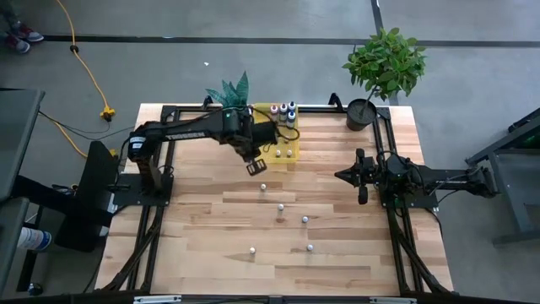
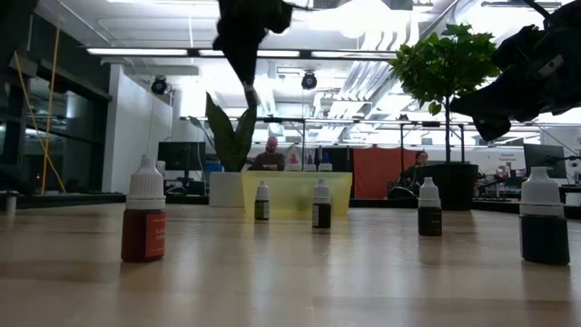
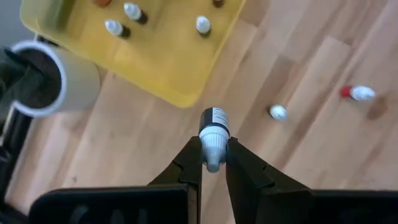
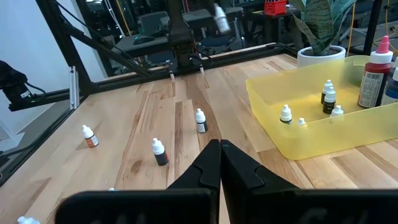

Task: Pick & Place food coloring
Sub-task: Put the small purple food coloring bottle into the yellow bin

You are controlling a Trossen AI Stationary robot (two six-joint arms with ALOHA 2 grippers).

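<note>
The left claw grasps one food coloring bottle beside the yellow tray, which already holds several. About five bottles remain on the counter. The right claw waits clenched.

Layout seen from above, clock directions taken from the table centre. The tray is sitting at 12 o'clock near the far edge, with several small bottles standing in it and larger bottles standing at its back. The left gripper is hanging just beside the tray's near edge, carrying one bottle above the table. Five loose bottles are lying scattered around the centre and toward 6 o'clock. The potted plant is standing at 2 o'clock. The right gripper is waiting at 3 o'clock.
</note>
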